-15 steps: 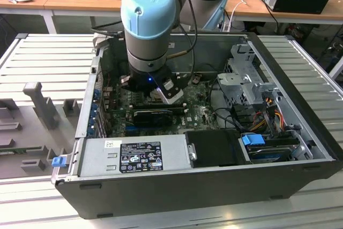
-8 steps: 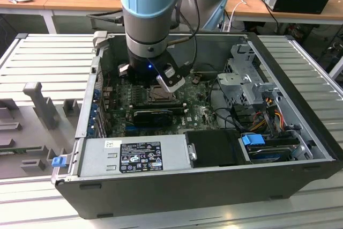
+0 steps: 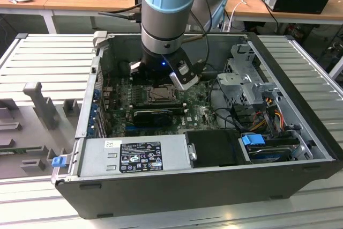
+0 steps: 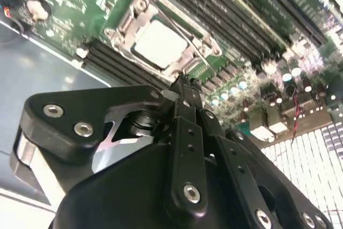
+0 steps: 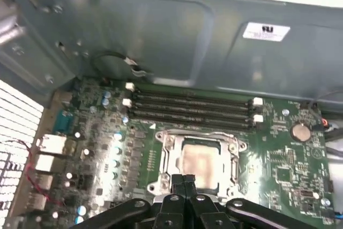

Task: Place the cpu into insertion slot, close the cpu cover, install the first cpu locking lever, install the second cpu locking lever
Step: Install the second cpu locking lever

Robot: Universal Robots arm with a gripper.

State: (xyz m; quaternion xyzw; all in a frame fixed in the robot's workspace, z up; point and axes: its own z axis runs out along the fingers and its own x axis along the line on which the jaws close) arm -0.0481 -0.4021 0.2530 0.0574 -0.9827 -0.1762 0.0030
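Inside the open computer case (image 3: 214, 197), the cpu (image 5: 201, 160) lies seated in the insertion slot (image 5: 167, 160) with the cpu cover (image 4: 136, 5) folded down around it. Just above the socket's edge, the pincer (image 5: 184, 182) hovers with fingers (image 4: 185, 100) pressed together, gripping nothing.

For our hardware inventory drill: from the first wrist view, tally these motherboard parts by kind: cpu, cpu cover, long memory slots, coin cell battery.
cpu: 1
cpu cover: 1
memory slots: 4
coin cell battery: 1
Total: 7
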